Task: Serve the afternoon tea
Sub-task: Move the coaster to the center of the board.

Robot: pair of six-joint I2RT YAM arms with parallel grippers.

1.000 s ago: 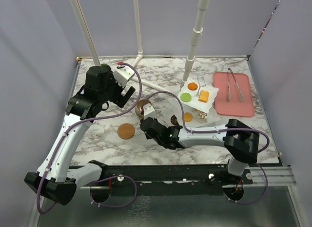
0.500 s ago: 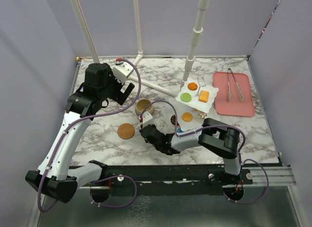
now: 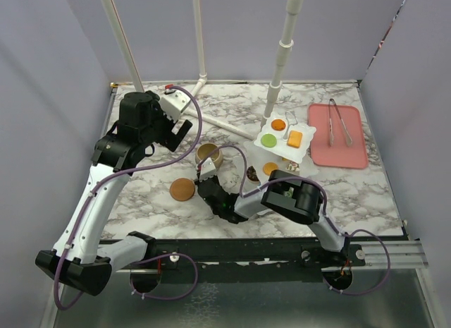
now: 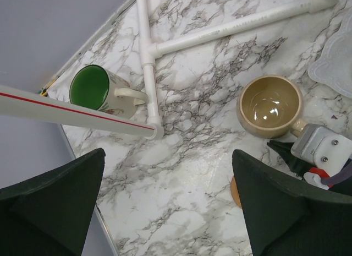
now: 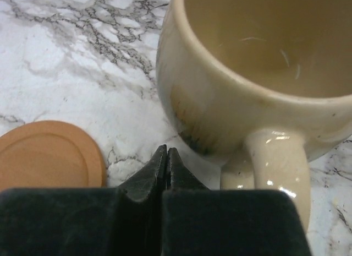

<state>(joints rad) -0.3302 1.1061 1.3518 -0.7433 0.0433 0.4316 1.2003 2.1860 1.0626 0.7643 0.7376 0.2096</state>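
Top view: the stand point(image 3: 285, 141) sits on the marble surface point(image 3: 352, 194), with the tan mug point(image 3: 208, 155) to its left.

Left wrist: the left pincer point(image 4: 168, 157) hangs spread and empty, and the green mug point(image 4: 96, 91) stands beside a white pipe point(image 4: 147, 58).

Right wrist: the right pincer point(image 5: 166, 157) is pressed together and empty, just beside the tan mug's handle and near a coaster point(image 5: 47, 154).

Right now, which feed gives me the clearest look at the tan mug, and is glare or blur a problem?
Left wrist: sharp and evenly lit, with a bright reflection inside the tan mug; its own fingers are dark, soft blurs. Right wrist: mug fills the frame, slightly soft, glare on the handle. Top external: even light, mug small.
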